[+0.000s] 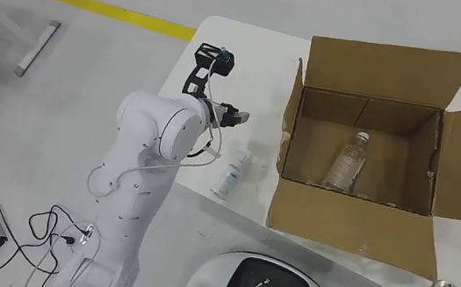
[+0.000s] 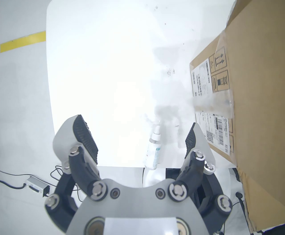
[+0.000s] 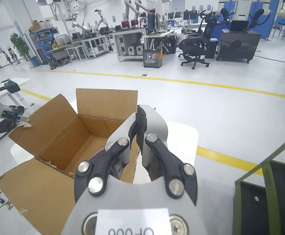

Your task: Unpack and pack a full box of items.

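My left arm (image 1: 166, 130) hangs over the white tabletop (image 1: 256, 54) beside the cardboard box (image 1: 352, 224). Its jaws are spread wide and empty, their ribbed black pads (image 2: 85, 136) facing each other. Beyond them a small spray bottle (image 2: 153, 153) lies on the tabletop near the box's wall, its teal print too small to read. That wall carries white barcode labels, arrow symbols and clear tape. My right jaws are pressed together off to the side of the open box. A clear plastic bottle (image 1: 348, 160) lies on the box floor.
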